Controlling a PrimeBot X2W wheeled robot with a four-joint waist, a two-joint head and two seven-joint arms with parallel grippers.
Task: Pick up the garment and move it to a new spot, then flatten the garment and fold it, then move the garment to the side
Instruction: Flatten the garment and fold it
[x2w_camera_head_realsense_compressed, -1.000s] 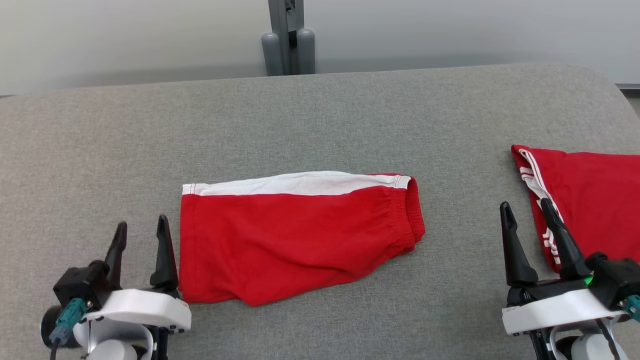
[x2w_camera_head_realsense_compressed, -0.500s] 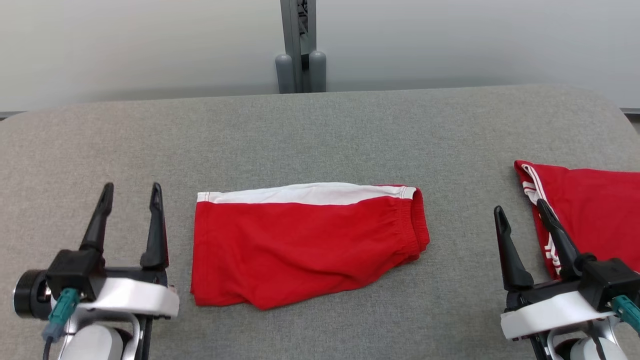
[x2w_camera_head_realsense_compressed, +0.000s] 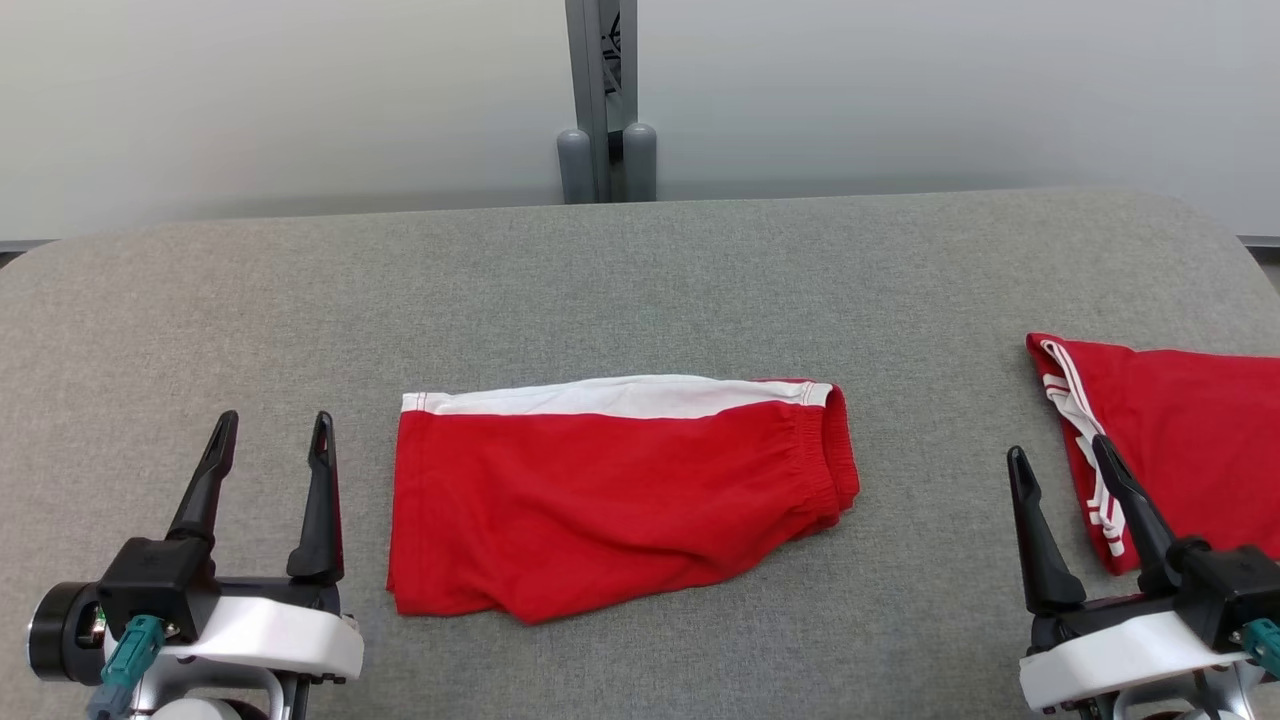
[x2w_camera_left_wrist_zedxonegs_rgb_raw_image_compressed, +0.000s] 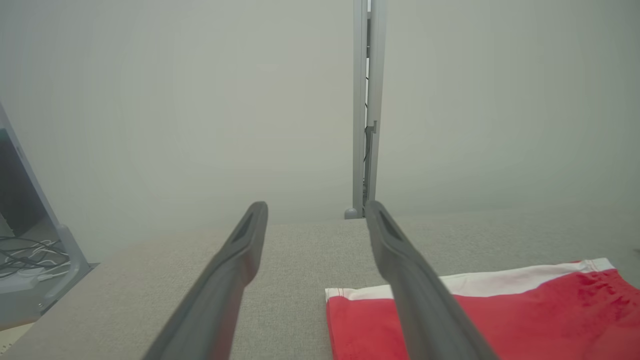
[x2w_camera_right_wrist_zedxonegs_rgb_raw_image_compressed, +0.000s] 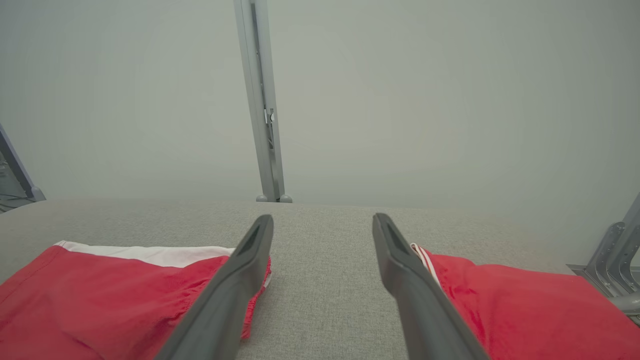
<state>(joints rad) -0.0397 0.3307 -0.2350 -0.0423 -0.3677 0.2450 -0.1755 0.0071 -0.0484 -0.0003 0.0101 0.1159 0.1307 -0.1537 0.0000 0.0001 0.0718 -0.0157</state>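
The garment (x2w_camera_head_realsense_compressed: 620, 490), red shorts folded flat with a white band along the far side and a gathered waistband at the right end, lies mid-width on the desk (x2w_camera_head_realsense_compressed: 640, 270), toward its near edge. The left gripper (x2w_camera_head_realsense_compressed: 275, 418) and right gripper (x2w_camera_head_realsense_compressed: 1058, 447) flank it, jaws spread and empty. A second red garment (x2w_camera_head_realsense_compressed: 1190, 420) at the desk's right edge is cut off.

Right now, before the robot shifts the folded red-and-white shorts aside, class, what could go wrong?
1. The folded red shorts with a white band lie rumpled along their near edge; pinching only one layer could undo the fold.
2. A second red garment with white stripes lies beside the open right gripper; a careless reach might snag it, or the shorts could land on it.
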